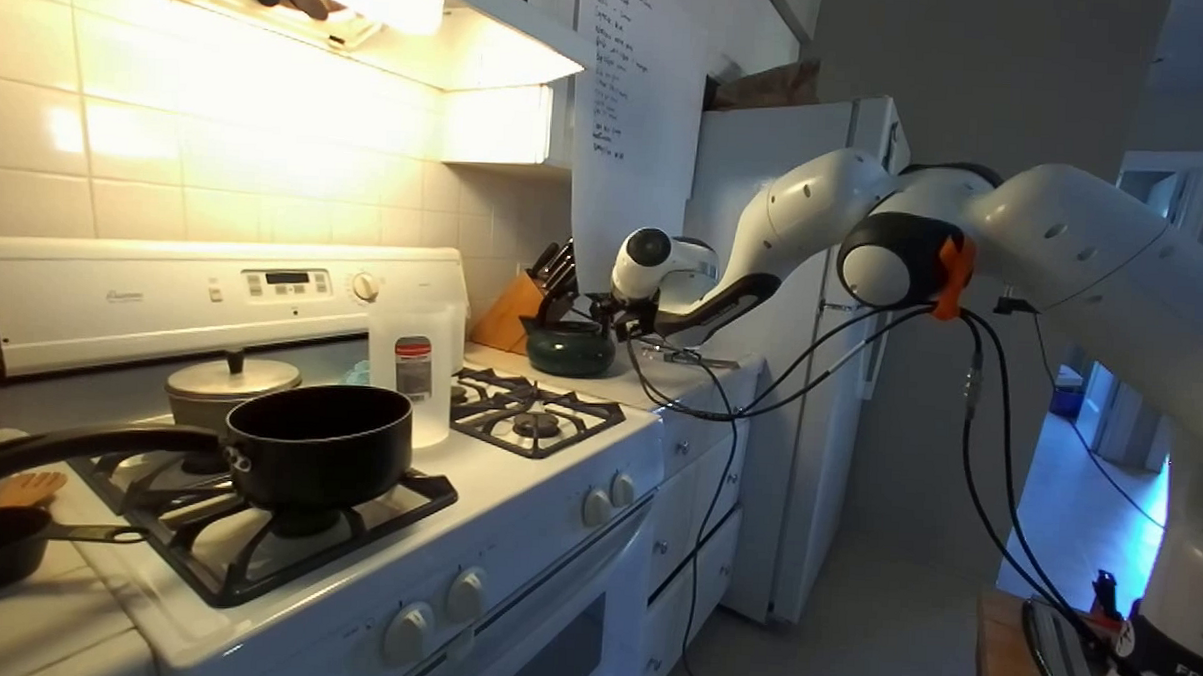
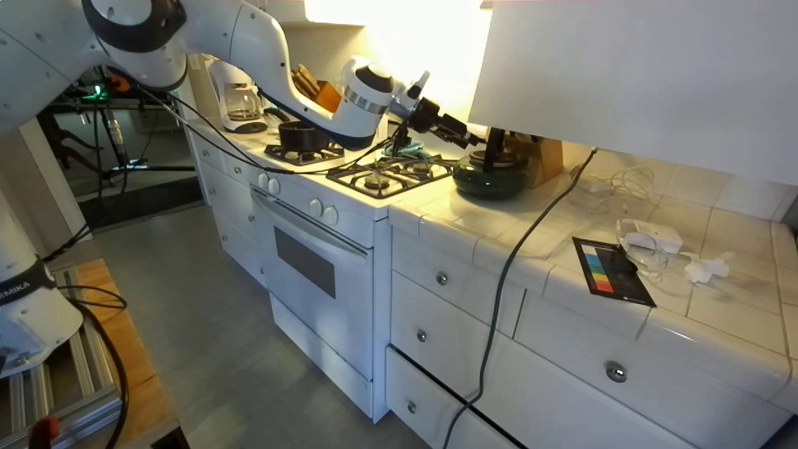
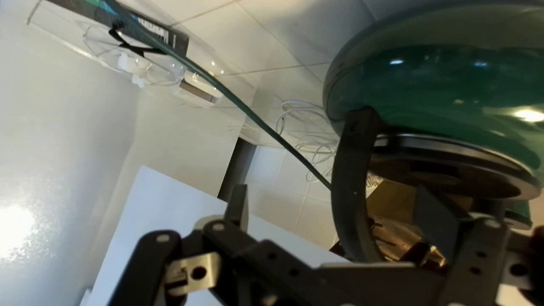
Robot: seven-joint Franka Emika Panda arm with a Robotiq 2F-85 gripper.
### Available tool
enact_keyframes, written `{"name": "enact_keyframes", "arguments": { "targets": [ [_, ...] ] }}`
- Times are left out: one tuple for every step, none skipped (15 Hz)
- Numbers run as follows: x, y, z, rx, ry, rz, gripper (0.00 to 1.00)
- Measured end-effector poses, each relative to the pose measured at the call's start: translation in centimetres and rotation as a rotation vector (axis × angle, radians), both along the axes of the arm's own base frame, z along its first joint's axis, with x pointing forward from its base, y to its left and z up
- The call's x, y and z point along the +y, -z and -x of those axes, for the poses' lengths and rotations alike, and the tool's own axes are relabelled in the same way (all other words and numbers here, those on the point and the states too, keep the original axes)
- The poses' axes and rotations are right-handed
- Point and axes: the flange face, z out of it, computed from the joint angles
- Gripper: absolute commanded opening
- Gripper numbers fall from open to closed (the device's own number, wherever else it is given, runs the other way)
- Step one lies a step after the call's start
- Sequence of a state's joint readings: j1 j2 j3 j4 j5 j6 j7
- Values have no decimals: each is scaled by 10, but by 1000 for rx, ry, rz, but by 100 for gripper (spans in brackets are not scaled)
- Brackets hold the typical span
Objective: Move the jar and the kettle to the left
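By my judgement the kettle's turn is in hand, at the moment just before the grasp. The kettle (image 2: 489,178) stands on the counter (image 2: 735,315), just beside its left edge where the tiles meet the stove (image 1: 546,496), and set back from the front edge, near the knife block (image 1: 507,313). The jar (image 1: 415,372) stands upright on the stove, beyond that left edge; in an exterior view the saucepan (image 1: 322,458) partly covers it. Since it is to the left of the kettle, its part of the work is perhaps done, but I am not certain.

The pincer (image 3: 335,208) has its two fingers (image 3: 236,206) spread wide and holds nothing. In the wrist view the handle (image 3: 349,187) appears in the space between them; how deep it lies there, I could not say. The next move, I think, calls for a small advance, then closing on the handle, a straight lift, and a carry over the counter's left edge.

The kettle is squat and round, glossy green like enamel, with small bright reflections. Its lid (image 3: 450,170) is dark with a shiny metal rim. The handle is a flat, black, arched band. The jar is of cloudy plastic, with a label (image 1: 412,366) red near its top.
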State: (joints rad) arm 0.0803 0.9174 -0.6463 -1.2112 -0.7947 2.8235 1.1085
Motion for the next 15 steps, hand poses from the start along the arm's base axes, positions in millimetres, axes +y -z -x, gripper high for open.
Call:
{"name": "enact_keyframes", "arguments": {
  "targets": [
    [-8,-4,0,4,-18,29,100],
    [-15,-8,-1,6,-38,55,100],
    [-21,-11,-3,9,-58,78,100],
    [-26,-12,-4,11,-77,97,100],
    [-31,-12,-6,14,-94,114,100],
    [-34,-10,-8,15,-107,125,100],
    [-36,-7,-11,17,-122,134,100],
    [-37,-2,-14,18,-139,141,100],
    [-36,3,-17,19,-153,143,100],
    [-34,9,-21,20,-167,144,100],
    [-33,14,-24,21,-179,144,100],
    [-32,18,-27,19,-189,145,100],
    [-32,21,-29,15,-195,147,100],
    [-33,23,-31,9,-199,153,100],
    [-36,22,-32,1,-201,161,100]
  ]
}}
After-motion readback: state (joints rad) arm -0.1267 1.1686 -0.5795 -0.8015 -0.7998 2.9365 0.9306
